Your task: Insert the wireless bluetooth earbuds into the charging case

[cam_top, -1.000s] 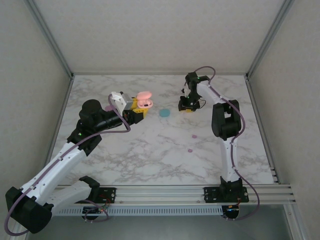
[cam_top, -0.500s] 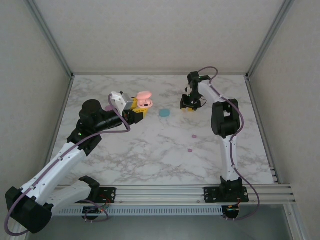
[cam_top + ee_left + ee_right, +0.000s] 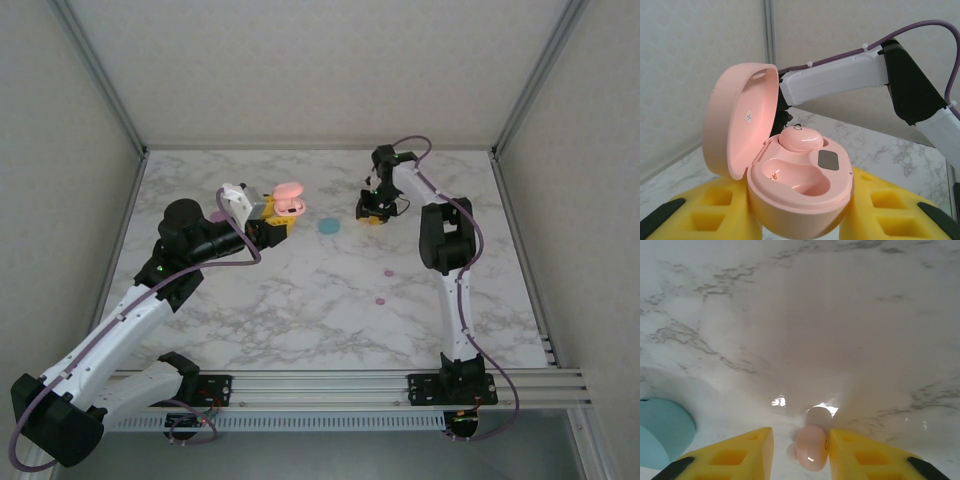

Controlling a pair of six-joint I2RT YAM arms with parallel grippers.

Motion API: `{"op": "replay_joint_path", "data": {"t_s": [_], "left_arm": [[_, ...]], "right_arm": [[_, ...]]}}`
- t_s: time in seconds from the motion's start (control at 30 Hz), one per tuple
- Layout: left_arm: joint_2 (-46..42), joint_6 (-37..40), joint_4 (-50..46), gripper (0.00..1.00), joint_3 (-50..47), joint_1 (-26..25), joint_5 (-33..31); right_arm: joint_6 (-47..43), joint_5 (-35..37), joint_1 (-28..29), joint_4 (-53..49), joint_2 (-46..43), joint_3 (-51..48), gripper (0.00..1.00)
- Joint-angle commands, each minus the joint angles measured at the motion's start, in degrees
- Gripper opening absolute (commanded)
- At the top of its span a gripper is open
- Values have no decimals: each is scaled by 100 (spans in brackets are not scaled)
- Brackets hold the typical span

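Left arm: reaches from its base at the near left, up and inward, with the forearm level and the wrist pointing right.
Left gripper [image 3: 270, 228]: yellow pads clamped on the lower shell of the pink charging case [image 3: 800, 195], holding it above the tabletop [image 3: 300, 330].
Pink charging case: lid [image 3: 740, 120] hinged open and standing upright. One peach earbud [image 3: 800, 138] sits in the far well, and the near well [image 3: 792, 177] is bare.
Right arm: rises from its base at the near right, bends at the elbow, stretches toward the far side, and folds down at the wrist.
Right gripper [image 3: 371, 213]: low over the tabletop with its jaws slightly apart, flanking a second peach earbud [image 3: 811, 450].
Second peach earbud: lies on the marble against the right-hand pad [image 3: 865, 455], with a sliver of bare tabletop before the other pad [image 3: 735, 452].
Teal case [image 3: 328, 227]: lies flat between the two grippers.
Magenta-pink nubs [image 3: 378, 298]: two tiny ones lie nearer the bases, well apart from both grippers.
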Motion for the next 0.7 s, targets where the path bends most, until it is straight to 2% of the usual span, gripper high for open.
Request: {"op": "replay_joint_path", "data": {"t_s": [0.0,0.33,0.67], "left_arm": [[-56,25,8,19,-11,-54,-20],[-62,24,-5,19,-28,-54,-11],[-17,25,13,19,-1,-54,6]], "right_arm": [[-124,-205,135,-251,150,320,34],[-143,-39,260,-436,276,597,35],[242,502,366,-636,474,925,39]]}}
